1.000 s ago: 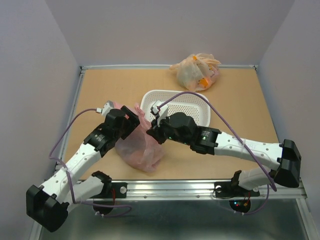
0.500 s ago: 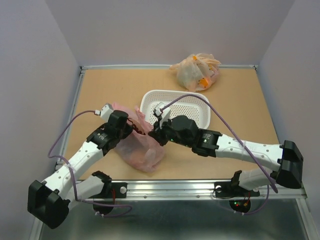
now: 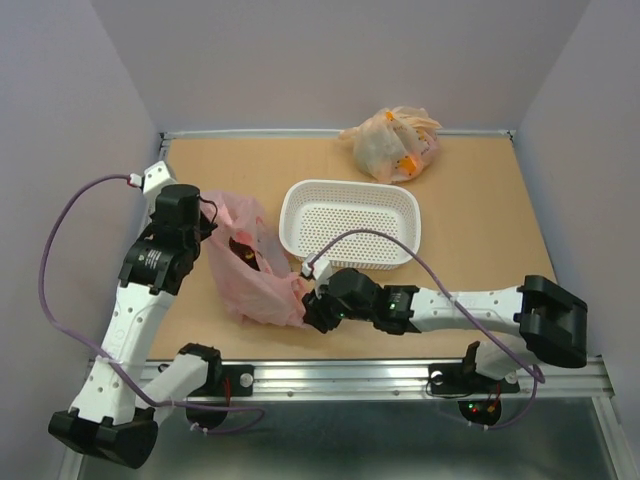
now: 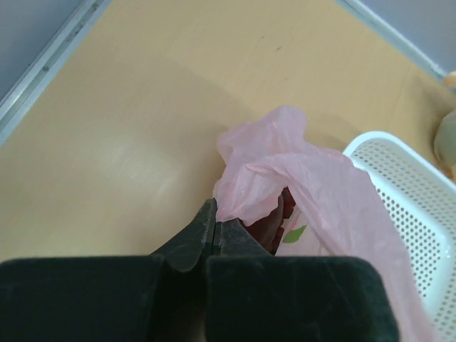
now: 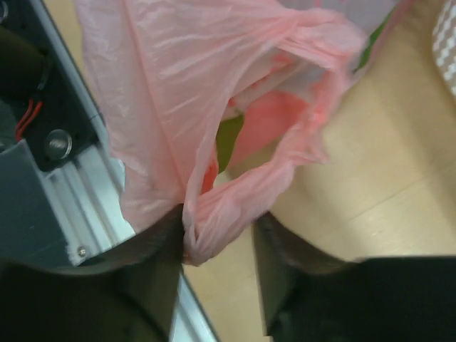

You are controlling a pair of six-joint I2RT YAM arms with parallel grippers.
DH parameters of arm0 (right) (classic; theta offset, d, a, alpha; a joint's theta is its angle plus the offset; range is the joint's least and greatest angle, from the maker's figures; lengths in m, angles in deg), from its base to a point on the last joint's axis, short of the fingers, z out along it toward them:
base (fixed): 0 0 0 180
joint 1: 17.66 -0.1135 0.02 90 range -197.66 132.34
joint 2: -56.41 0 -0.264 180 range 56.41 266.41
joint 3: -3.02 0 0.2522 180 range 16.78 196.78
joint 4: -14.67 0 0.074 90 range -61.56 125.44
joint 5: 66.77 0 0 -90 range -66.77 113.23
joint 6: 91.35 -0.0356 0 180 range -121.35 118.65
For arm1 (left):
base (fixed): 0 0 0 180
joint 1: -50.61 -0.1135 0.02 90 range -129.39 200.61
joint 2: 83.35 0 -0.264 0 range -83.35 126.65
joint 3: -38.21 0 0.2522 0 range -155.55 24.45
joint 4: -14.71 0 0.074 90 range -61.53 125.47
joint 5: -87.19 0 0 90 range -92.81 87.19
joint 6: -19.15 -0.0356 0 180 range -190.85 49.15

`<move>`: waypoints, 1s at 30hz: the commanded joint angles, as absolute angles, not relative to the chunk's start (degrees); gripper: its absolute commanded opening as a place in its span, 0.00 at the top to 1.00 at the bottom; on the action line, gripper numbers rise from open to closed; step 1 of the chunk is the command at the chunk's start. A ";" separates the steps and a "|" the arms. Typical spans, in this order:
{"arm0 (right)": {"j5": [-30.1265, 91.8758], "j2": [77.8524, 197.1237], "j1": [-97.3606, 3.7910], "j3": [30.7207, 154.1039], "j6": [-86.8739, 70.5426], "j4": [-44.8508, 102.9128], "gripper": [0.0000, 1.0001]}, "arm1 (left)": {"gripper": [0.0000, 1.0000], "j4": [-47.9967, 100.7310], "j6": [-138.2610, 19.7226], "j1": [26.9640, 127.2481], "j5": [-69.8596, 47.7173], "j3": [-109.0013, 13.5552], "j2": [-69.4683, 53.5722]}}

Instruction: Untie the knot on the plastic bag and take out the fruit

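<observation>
Pink crinkly film of the plastic bag (image 3: pixel 262 290) slumps between the two sets of fingers, its mouth gaping. The left gripper (image 4: pixel 214 217) is pressed fully together, pinching the bag's rim right at its tips, and dark red and green fruit (image 4: pixel 274 226) shows inside just past them. The right gripper (image 5: pixel 217 239) stands partway open, holding nothing firmly: a bunched fold of the bag hangs between its fingers, lying against one and clear of the other, with a white basket (image 3: pixel 350 225) beyond them.
</observation>
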State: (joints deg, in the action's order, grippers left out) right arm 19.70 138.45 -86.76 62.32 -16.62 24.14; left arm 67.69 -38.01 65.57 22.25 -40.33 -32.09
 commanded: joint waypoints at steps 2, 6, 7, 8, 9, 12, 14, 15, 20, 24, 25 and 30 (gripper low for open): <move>20.08 135.61 -88.32 65.64 -15.95 26.05 0.34 | 1.00 64.16 -46.06 65.02 14.88 -37.08 -32.37; 17.79 131.74 -88.32 73.54 -13.05 31.58 0.22 | 1.00 66.08 -45.98 65.02 12.48 -36.11 -33.08; 17.18 131.03 -88.32 76.60 -12.00 32.12 0.21 | 1.00 67.48 -45.80 64.93 12.66 -36.37 -33.08; 16.73 130.50 -88.32 77.94 -11.46 32.39 0.21 | 1.00 68.19 -45.80 65.02 12.57 -36.55 -33.25; 16.56 130.15 -88.32 79.17 -10.33 32.74 0.21 | 1.00 68.63 -45.80 64.93 12.48 -36.81 -33.69; 16.20 131.28 -88.32 84.62 -9.09 32.92 0.21 | 1.00 69.86 -45.80 65.02 12.13 -37.25 -35.01; 16.29 133.92 -88.32 88.38 -8.12 32.92 0.24 | 1.00 70.39 -45.63 65.02 11.69 -37.08 -35.80; 16.29 135.06 -88.32 89.54 -7.51 32.83 0.27 | 1.00 70.48 -45.45 65.02 11.61 -36.99 -36.07; 16.02 145.34 -88.32 95.35 -6.89 32.74 0.39 | 1.00 70.92 -45.10 65.02 10.11 -35.94 -37.12; 19.36 153.69 -88.67 94.40 -8.02 31.78 0.44 | 1.00 70.57 -43.78 65.02 10.28 -34.97 -38.00; 19.80 154.66 -89.63 93.52 -8.81 31.78 0.44 | 1.00 70.31 -43.52 65.02 10.98 -34.79 -38.09; 22.00 156.25 -95.34 86.22 -12.86 30.46 0.45 | 1.00 69.08 -42.02 65.02 12.66 -32.25 -38.35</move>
State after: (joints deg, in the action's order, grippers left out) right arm 18.90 158.14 -90.19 89.92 -10.04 31.70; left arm 71.12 -43.23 65.13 10.86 -34.16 -37.55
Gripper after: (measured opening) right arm 0.550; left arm 0.029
